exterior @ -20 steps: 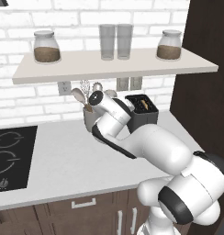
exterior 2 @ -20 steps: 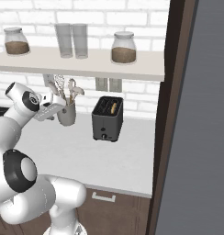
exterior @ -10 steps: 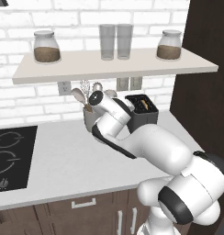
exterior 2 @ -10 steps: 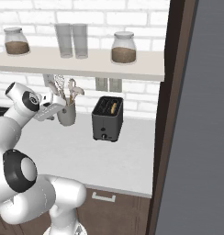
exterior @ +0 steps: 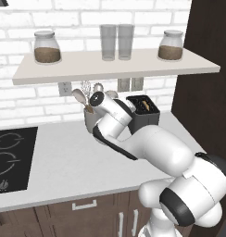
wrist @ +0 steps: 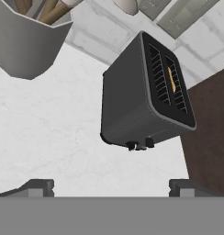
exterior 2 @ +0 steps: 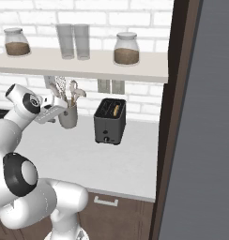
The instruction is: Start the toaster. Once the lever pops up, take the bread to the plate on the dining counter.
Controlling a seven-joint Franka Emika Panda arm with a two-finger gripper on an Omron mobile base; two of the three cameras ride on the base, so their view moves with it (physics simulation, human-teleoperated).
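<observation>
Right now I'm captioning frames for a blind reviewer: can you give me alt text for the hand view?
A black two-slot toaster stands on a white worktop, with a slice of bread in one slot. A grey utensil holder sits at upper left. The open gripper hangs short of the toaster, touching nothing.

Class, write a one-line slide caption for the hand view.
Open fingers face the black toaster, bread in one slot.

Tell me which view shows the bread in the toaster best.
The hand view: the bread shows as a golden edge inside one slot of the toaster, seen close. The right base view shows a small tan sliver in a slot. The left base view gives only a faint tan glimpse, beside the arm.
</observation>
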